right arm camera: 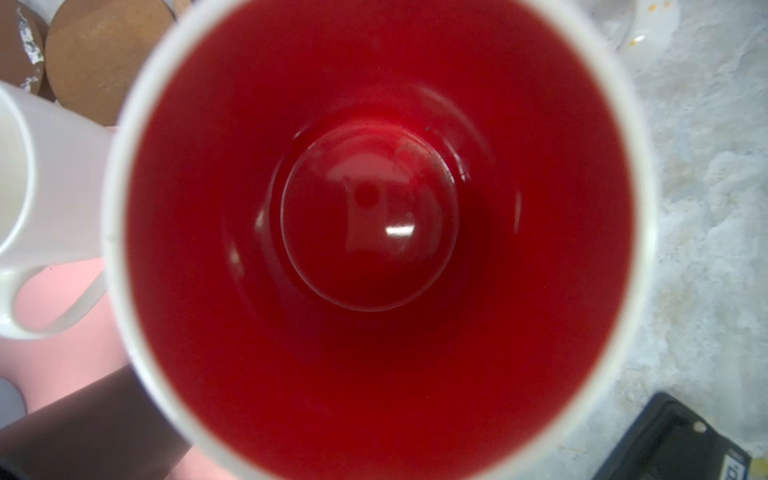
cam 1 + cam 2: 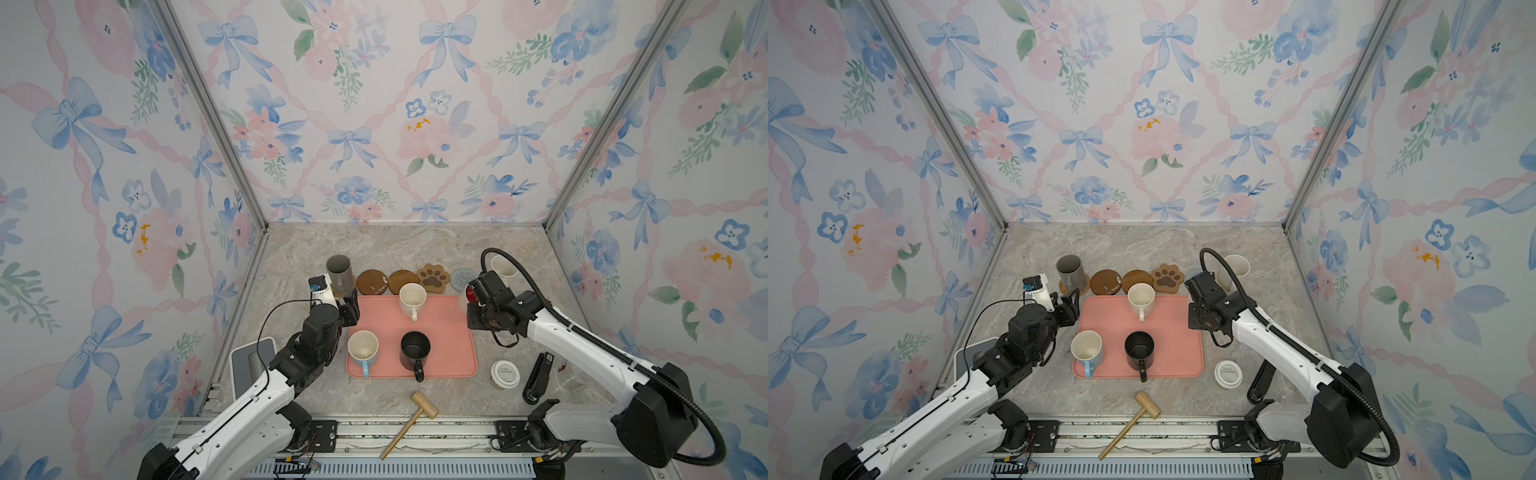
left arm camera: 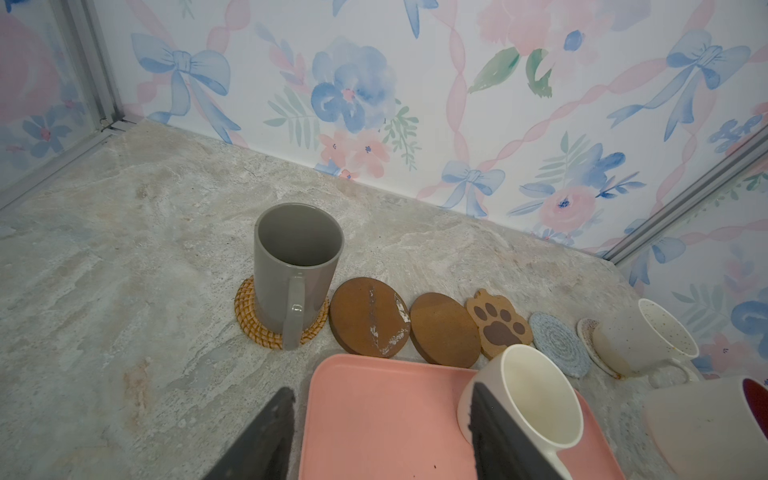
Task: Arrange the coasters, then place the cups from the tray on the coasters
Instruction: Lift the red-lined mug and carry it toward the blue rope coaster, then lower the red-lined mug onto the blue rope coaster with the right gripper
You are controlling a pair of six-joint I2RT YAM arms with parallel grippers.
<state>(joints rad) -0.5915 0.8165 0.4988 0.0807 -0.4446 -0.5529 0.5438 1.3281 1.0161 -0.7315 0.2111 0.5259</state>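
Two grippers: left gripper (image 3: pixel 382 392) wide, empty; right gripper (image 2: pixel 469 307) seemingly clamps white red-lined mug (image 1: pixel 374 208).
Pink flat tray (image 2: pixel 386 330): mug at its far-right corner.
Grey-blue woven round coaster (image 3: pixel 559 343): off-centre landing tips mug, clips speckled white mug (image 3: pixel 640 340).

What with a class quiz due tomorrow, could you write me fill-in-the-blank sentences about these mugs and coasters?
1. The mug on the rattan coaster is ____.
2. The coaster between a wooden coaster and the blue coaster is ____-shaped.
3. The held mug is ____ inside.
4. The black mug stands on the pink ____.
Missing words: grey, paw, red, tray.
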